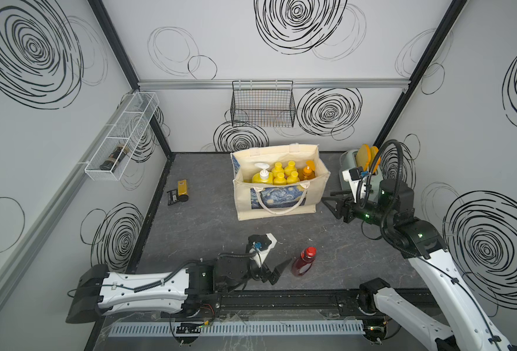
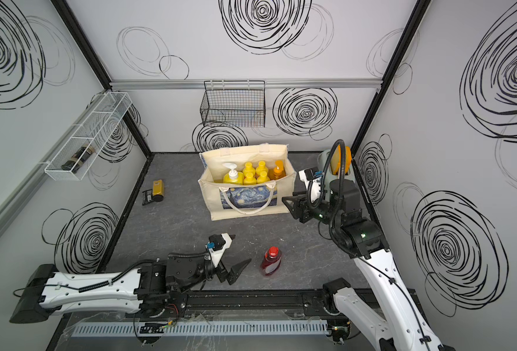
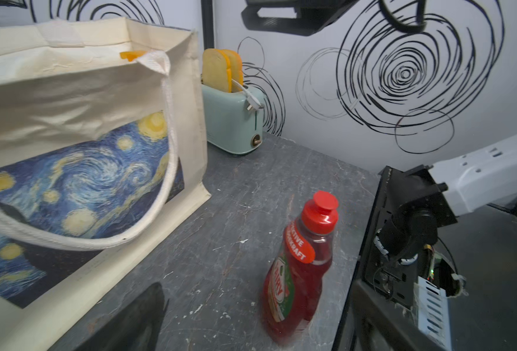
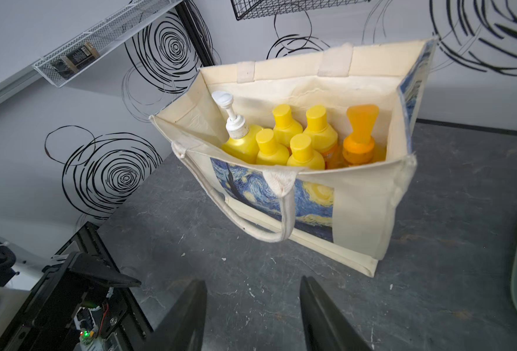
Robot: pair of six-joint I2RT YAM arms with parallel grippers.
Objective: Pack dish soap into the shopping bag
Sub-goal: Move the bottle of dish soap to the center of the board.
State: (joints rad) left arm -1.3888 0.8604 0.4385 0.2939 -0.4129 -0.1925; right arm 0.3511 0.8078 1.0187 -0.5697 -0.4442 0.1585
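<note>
where top views alone show both, left end effector [image 2: 242, 247] and right end effector [image 2: 289, 197] gape empty.

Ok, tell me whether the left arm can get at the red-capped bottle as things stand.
Probably yes: the open left gripper sits right beside the red-capped bottle, with only bare table between them.

The shopping bag [image 4: 357, 197] hides its bottles' [image 4: 304, 149] lower halves — packet [image 1: 181, 187] print too small to read.
</note>
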